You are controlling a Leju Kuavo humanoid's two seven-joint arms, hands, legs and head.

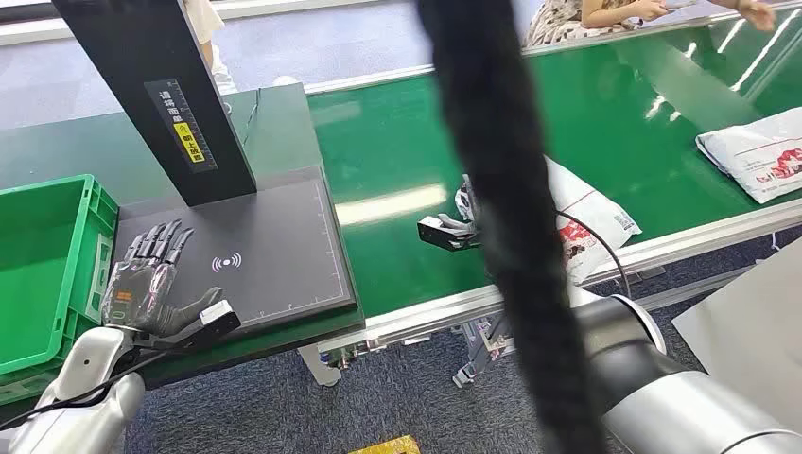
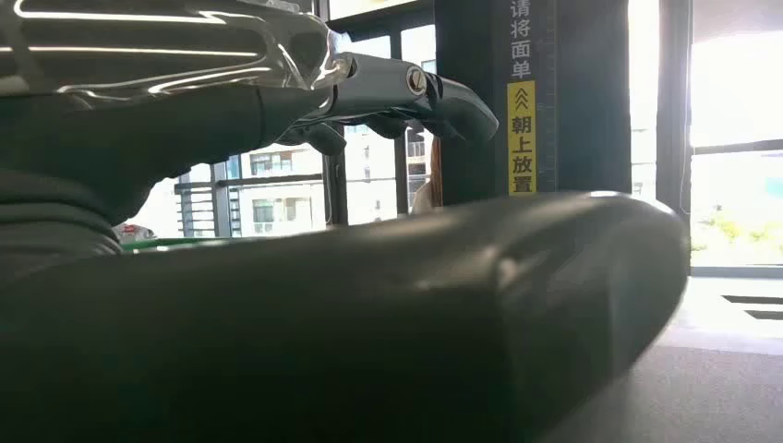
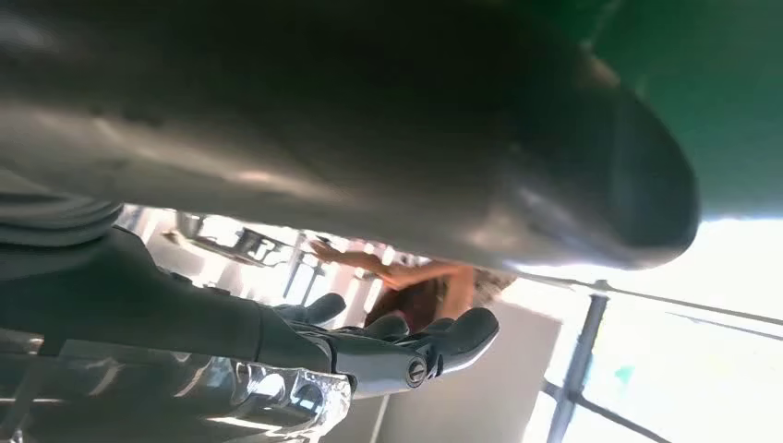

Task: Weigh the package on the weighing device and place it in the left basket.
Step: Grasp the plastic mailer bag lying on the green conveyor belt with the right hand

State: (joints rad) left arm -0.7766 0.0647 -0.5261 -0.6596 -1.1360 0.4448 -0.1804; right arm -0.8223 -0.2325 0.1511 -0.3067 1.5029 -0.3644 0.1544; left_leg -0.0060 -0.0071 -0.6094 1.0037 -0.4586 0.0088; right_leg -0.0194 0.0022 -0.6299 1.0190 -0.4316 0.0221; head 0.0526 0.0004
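Note:
A white package (image 1: 594, 219) with red print lies on the green conveyor belt (image 1: 397, 151), near its front edge. My right hand (image 1: 463, 210) is just left of the package, largely hidden behind a black cable (image 1: 511, 189). In the right wrist view its fingers (image 3: 406, 349) are stretched out apart from the thumb, with nothing between them. The weighing device is a black plate (image 1: 274, 236) with a tall black column (image 1: 156, 95). My left hand (image 1: 147, 276) is held open above the plate's left part, fingers (image 2: 406, 92) spread toward the column (image 2: 554, 92). The green basket (image 1: 47, 265) stands left of the plate.
A second white package (image 1: 757, 151) lies farther right on the belt. A person's arm (image 1: 615, 11) reaches over the belt's far edge, and another person's leg (image 1: 208, 38) stands behind the column. The belt's metal frame (image 1: 444, 307) runs along the front.

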